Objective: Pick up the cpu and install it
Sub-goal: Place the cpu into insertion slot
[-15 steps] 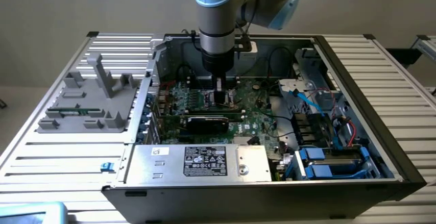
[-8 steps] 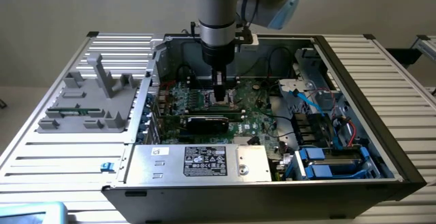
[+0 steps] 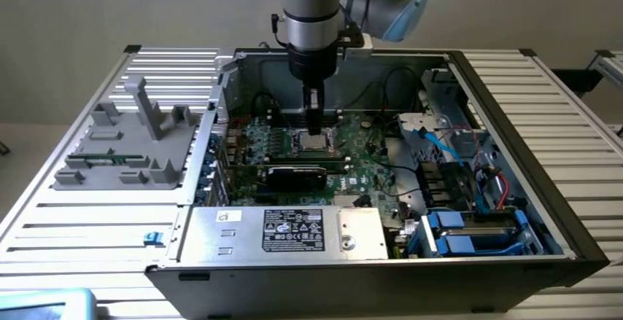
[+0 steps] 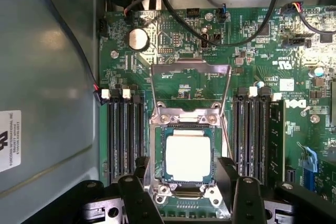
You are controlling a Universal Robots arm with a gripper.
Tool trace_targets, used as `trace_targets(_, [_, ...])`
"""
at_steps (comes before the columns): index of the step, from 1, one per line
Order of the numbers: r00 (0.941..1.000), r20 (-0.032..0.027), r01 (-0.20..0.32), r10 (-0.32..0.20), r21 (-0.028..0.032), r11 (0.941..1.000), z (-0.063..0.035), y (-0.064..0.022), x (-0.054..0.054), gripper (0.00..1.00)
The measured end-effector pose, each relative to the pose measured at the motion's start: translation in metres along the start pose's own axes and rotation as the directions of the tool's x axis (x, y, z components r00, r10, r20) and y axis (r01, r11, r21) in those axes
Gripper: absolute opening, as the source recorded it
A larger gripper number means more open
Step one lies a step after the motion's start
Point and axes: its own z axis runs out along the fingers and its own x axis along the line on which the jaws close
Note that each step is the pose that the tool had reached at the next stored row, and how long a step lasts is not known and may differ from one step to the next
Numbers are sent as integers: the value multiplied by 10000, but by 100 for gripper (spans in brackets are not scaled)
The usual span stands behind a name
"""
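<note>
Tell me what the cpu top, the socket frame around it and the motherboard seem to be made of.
The cpu: metal lid by the look, pale satin silver, evenly bright. The socket frame: probably steel, shiny, glinting edges and screw heads. The motherboard: green-coated circuit laminate, likely fibreglass; fine traces and solder dots show.

Shiny silver metal cpu (image 4: 189, 157) inside a glossy metal socket frame (image 4: 185, 118).
</note>
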Motion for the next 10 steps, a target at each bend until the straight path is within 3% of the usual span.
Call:
trace_targets(7, [10000, 0, 0, 0, 0, 10000, -224, 17, 6, 62])
trace_targets(10, [10000, -2, -1, 1, 0, 10000, -242, 18, 6, 62])
